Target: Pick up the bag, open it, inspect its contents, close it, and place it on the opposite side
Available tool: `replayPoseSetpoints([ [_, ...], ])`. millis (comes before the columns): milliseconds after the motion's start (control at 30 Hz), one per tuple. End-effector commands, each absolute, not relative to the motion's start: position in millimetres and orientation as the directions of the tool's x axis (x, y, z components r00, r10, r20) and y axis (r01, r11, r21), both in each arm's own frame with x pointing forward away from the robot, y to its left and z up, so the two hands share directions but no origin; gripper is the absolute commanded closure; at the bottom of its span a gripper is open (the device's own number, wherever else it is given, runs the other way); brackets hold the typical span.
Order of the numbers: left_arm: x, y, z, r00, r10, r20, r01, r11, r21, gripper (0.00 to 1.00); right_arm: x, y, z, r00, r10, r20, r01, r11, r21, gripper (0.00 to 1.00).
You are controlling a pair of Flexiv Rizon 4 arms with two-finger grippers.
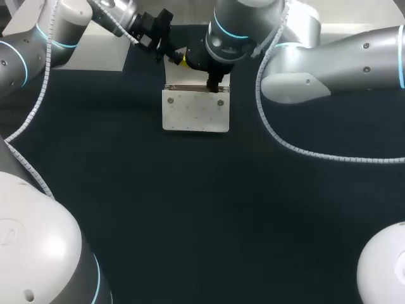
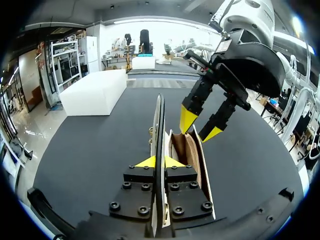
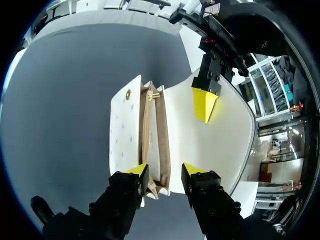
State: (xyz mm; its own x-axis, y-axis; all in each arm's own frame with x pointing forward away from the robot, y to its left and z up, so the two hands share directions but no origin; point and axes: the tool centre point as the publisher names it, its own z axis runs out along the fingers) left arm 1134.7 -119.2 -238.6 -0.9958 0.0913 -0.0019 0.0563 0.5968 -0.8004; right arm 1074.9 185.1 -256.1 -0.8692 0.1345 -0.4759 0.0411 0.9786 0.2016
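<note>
**Head view.**
- Item: cream rectangular bag [image 1: 195, 113] with small metal studs, lying on the dark cloth-covered table [image 1: 190, 215] at its far middle.
- Progress, as judged: opening looks done and inspection is the step in hand. Closing and placing on the opposite side are not yet done.
- Left gripper [image 1: 173, 58]: the arm enters from the far left corner and the gripper sits just behind the bag's far edge.
- Right gripper [image 1: 216, 84]: the arm crosses in from the right, its wrist pointing down at a slant over the bag's far right corner.

**Left wrist view.**
- Left gripper [image 2: 160, 161]: yellow tips pressed together on the bag's thin cream flap [image 2: 159, 117], which stands upright, edge-on.
- Beside the flap the tan-lined mouth [image 2: 186, 150] gapes open. No contents can be made out.
- Right gripper [image 2: 200, 127]: poised at the mouth, tips spread.

**Right wrist view.**
- Right gripper [image 3: 165, 170]: fingers apart, straddling the bag's body. One tip is just beside the studded front panel [image 3: 122, 130], the other lies over the flap [image 3: 220, 150] and is not seen touching the body.
- One left-gripper tip shows on the flap's far part.
- Interior shows compartments only.
</note>
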Motion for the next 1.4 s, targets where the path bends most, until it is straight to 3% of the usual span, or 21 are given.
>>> replayPoseSetpoints([
  [33, 1143.7, -120.7, -251.0, -0.995, 0.08, -0.055, 0.092, 0.597, -0.797, 1.0, 1056.5, 178.5, -254.2, -0.812, 0.154, -0.563, 0.038, 0.976, 0.213, 0.58],
  [433, 1177.0, -118.2, -273.9, -0.964, -0.027, -0.263, 0.187, 0.633, -0.751, 1.0, 1038.2, 176.0, -276.4, -0.821, 0.208, -0.531, 0.075, 0.963, 0.26, 0.58],
  [1067, 1171.7, -112.1, -325.7, -0.921, -0.01, -0.39, 0.297, 0.633, -0.715, 1.0, 1021.3, 183.0, -307.7, -0.84, 0.24, -0.487, 0.107, 0.952, 0.286, 0.66],
  [1133, 1173.0, -111.7, -327.3, -0.922, -0.012, -0.386, 0.293, 0.63, -0.719, 1.0, 1019.7, 187.0, -311.7, -0.847, 0.245, -0.472, 0.106, 0.948, 0.301, 0.69],
  [1200, 1173.0, -111.7, -327.3, -0.922, -0.012, -0.386, 0.293, 0.63, -0.719, 1.0, 1020.0, 189.1, -313.7, -0.849, 0.256, -0.462, 0.112, 0.942, 0.315, 0.78],
  [1233, 1173.0, -111.7, -327.3, -0.922, -0.012, -0.386, 0.293, 0.63, -0.719, 1.0, 1021.3, 189.4, -313.7, -0.849, 0.266, -0.457, 0.121, 0.939, 0.323, 0.95],
  [1267, 1173.0, -111.7, -327.3, -0.922, -0.012, -0.386, 0.293, 0.63, -0.719, 1.0, 1023.2, 188.7, -312.3, -0.848, 0.275, -0.454, 0.129, 0.936, 0.326, 1.0],
  [1400, 1173.0, -111.7, -327.3, -0.922, -0.012, -0.386, 0.293, 0.63, -0.719, 1.0, 1027.3, 185.1, -305.1, -0.838, 0.287, -0.464, 0.141, 0.936, 0.323, 1.0],
])
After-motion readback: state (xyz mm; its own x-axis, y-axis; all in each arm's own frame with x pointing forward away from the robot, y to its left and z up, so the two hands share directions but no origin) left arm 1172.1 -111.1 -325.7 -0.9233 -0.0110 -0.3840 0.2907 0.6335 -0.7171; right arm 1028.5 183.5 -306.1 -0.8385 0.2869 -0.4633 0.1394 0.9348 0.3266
